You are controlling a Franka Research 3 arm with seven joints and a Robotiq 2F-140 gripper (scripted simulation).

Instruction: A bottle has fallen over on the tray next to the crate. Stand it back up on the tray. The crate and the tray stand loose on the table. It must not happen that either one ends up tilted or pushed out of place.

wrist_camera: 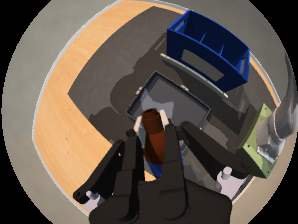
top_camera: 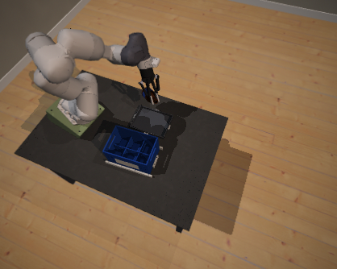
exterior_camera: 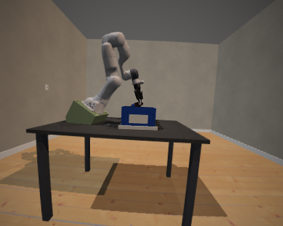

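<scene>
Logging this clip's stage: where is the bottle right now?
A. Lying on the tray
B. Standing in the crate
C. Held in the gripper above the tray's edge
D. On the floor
C. The gripper is shut on the brown bottle, held off the tray; the top view shows no bottle on the tray or in the crate.

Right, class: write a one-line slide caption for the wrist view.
Tool shut on a brown bottle, held above the dark tray beside the blue crate.
</scene>
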